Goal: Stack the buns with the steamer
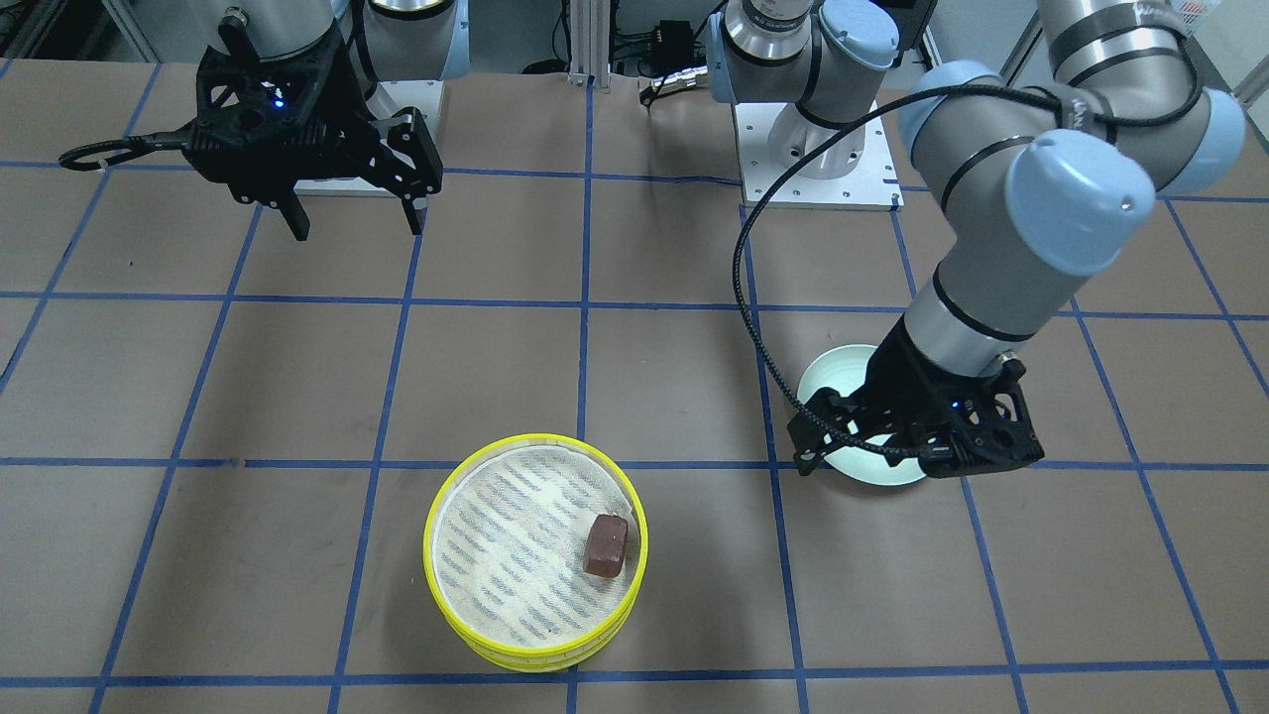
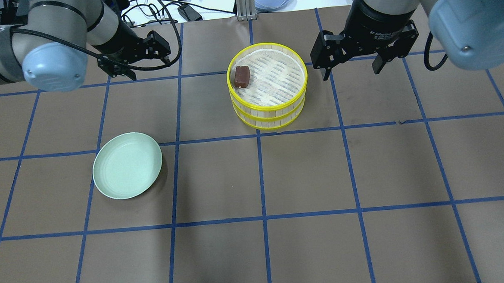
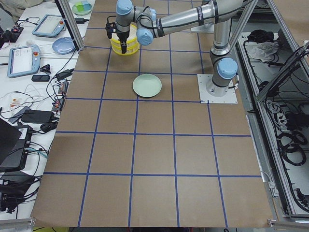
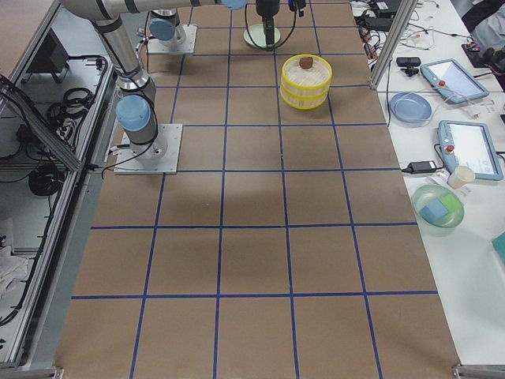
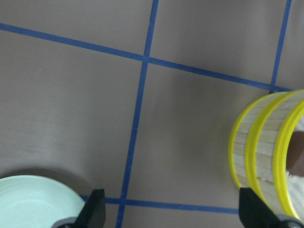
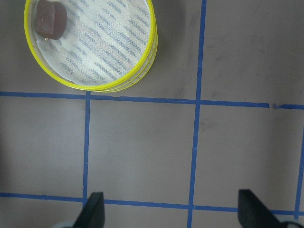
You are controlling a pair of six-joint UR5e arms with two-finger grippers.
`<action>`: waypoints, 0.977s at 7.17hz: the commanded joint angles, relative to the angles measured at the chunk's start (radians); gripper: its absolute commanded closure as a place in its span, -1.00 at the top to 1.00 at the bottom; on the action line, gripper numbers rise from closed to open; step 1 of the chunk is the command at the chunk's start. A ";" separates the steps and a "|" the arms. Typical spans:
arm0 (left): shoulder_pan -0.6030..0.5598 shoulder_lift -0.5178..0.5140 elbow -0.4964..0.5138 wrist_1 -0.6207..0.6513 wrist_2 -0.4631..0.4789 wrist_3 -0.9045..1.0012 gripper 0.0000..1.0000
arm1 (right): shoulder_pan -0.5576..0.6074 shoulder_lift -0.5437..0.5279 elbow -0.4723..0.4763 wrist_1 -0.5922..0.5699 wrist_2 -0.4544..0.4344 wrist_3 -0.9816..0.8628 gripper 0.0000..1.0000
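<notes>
The steamer (image 2: 270,110) is two yellow-rimmed tiers stacked one on the other, also in the front view (image 1: 535,635). The dark reddish-brown bun (image 2: 241,76) lies on the top tier's mesh near the rim; it also shows in the front view (image 1: 606,544) and the right wrist view (image 6: 50,24). The cream-white bun is hidden. My left gripper (image 2: 138,63) is open and empty, high up between the plate and the steamer (image 5: 259,142). My right gripper (image 2: 352,72) is open and empty, raised beside the steamer and apart from it (image 1: 357,230).
A pale green plate (image 2: 127,165) with nothing on it sits on the brown gridded table to the steamer's left; my left gripper partly covers it in the front view (image 1: 828,372). Off-table benches with tablets and bowls show in the side views.
</notes>
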 commanded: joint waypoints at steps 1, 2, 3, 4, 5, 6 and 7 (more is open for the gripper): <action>0.016 0.115 0.025 -0.209 0.080 0.058 1.00 | 0.000 0.011 -0.001 -0.011 0.001 -0.015 0.99; 0.014 0.147 0.027 -0.227 0.078 0.058 1.00 | 0.000 0.009 -0.001 -0.006 -0.002 -0.015 1.00; 0.010 0.184 0.027 -0.261 0.074 0.058 1.00 | 0.000 0.006 -0.001 -0.006 -0.001 -0.017 1.00; 0.014 0.220 0.027 -0.293 0.072 0.058 1.00 | -0.003 0.011 -0.001 -0.009 -0.004 -0.018 1.00; 0.008 0.244 0.018 -0.346 0.078 0.058 1.00 | -0.005 0.008 -0.003 -0.012 -0.002 -0.009 1.00; 0.005 0.263 0.007 -0.367 0.081 0.058 1.00 | -0.008 0.008 -0.003 -0.017 -0.005 -0.018 1.00; 0.004 0.273 -0.004 -0.385 0.091 0.060 1.00 | -0.008 0.009 -0.003 -0.018 -0.002 -0.020 1.00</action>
